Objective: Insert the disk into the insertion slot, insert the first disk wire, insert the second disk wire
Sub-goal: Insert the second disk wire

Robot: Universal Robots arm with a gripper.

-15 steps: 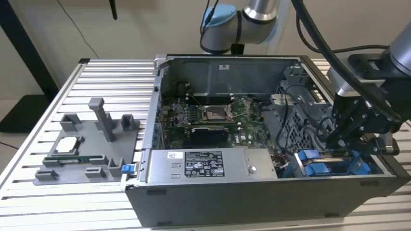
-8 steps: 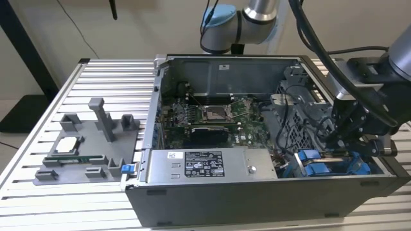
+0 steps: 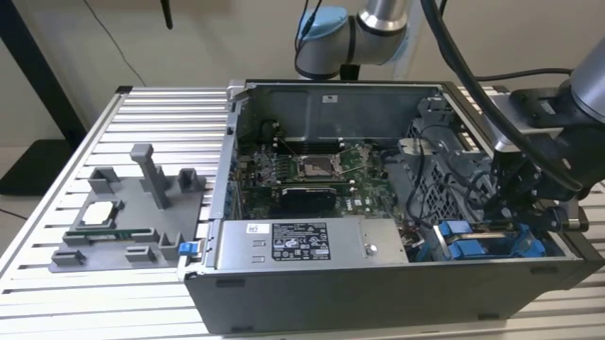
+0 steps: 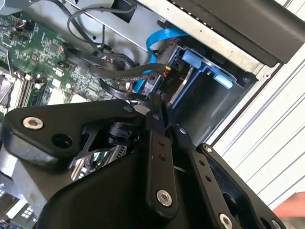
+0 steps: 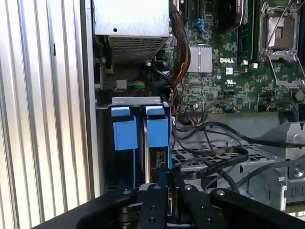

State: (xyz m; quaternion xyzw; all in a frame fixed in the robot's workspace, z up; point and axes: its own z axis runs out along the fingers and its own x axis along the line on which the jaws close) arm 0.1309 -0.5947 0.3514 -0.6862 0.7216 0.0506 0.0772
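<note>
Wires and blue rails crowded the corner of the open computer case point(image 3: 378, 212) in the exterior view, where the gripper point(image 3: 525, 212) hung at the exterior view's right, just above the insertion slot point(image 3: 482, 244). A grey power-supply box point(image 3: 302, 244) lay beside that bay, and a grey tray of fixtures point(image 3: 132, 212) sat on the slatted table point(image 3: 57, 163) toward the exterior view's left.

In the second wrist view, the gripper point(image 4: 156, 102) had its black fingers point(image 4: 153, 114) drawn close together beside a black cable point(image 4: 124, 71); whether they pinched anything I could not tell. A flat blue cable point(image 4: 159, 38) curved above the blue tabs point(image 4: 198, 62).

In the first wrist view, the gripper point(image 5: 167, 179) sat at the bay's mouth, with the disk point(image 5: 155, 162) standing edge-on between two blue tabs point(image 5: 125, 129), near the green motherboard point(image 5: 238, 71).
</note>
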